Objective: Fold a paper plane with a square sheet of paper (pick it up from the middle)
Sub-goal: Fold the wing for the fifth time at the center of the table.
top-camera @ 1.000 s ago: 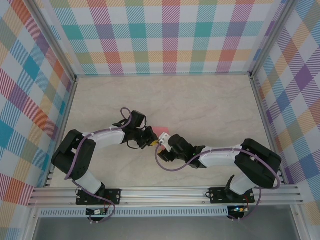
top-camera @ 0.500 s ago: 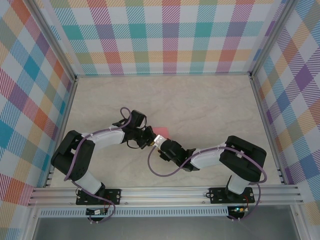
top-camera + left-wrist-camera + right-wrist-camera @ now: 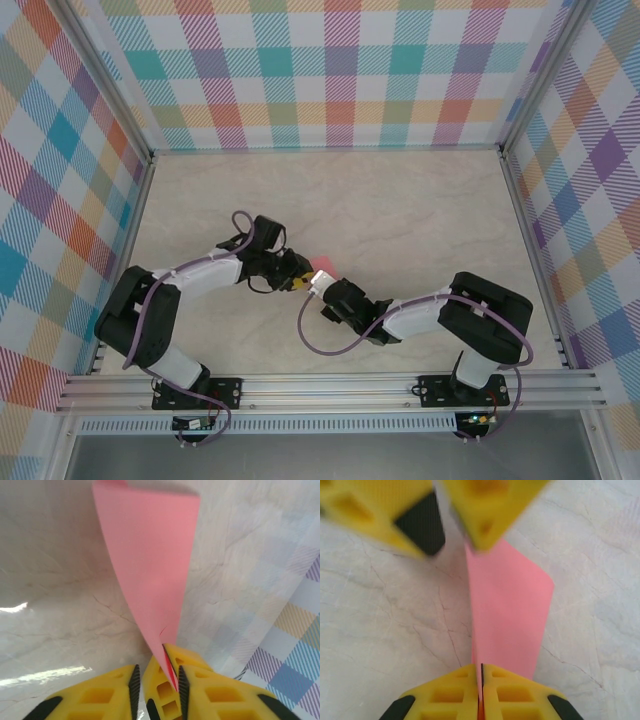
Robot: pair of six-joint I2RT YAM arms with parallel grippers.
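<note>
Grippers met tip to tip at the folded pink sheet.
Right gripper was clamped on the sheet's near edge, fingers pressed together. The sheet fanned out beyond them over the marbled table. Left gripper sat at the sheet's far end with its jaws apart. One fingertip was at the sheet's corner, couldn't tell if touching. From overhead, the sheet poked out just past both grippers.
</note>
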